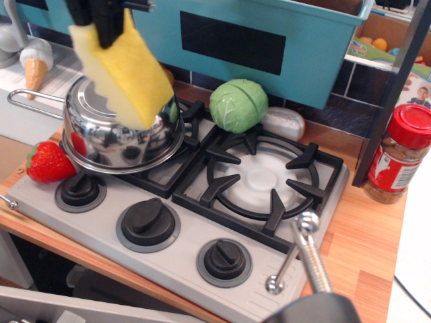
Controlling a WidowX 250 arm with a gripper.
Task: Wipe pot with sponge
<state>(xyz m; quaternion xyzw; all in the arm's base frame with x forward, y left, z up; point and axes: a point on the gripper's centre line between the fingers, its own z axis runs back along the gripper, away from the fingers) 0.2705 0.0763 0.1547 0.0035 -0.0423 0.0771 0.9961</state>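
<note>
- Up at the far left, my pincer (108,27) is clamped on the top edge of the yellow sponge (124,70), its dark fingers pressed against both faces.
- From that grip the sponge hangs tilted, its lower part lying over the pot (121,131) and touching or nearly touching the upturned base; I cannot tell which.
- That shiny steel pot sits upside down on the far-left burner of the toy stove (202,202), flared rim on the grate, with its thin loop handle (34,97) pointing left.
- One zigzag edge of the sponge shows against the pot's mirrored side.
- Just left of the pot, a red strawberry (48,161) lies at the stove's left edge.
- To the right of the pot, a green cabbage (238,104) sits at the far edge of the stove, with a small whitish object just to its right.
- Three black knobs (148,223) line the near front panel of the stove.
- On the wooden tabletop (367,249) at the right stands a spice jar (399,155) with a red lid.
- At the far left an ice-cream cone (35,67) stands well behind the pot handle.
</note>
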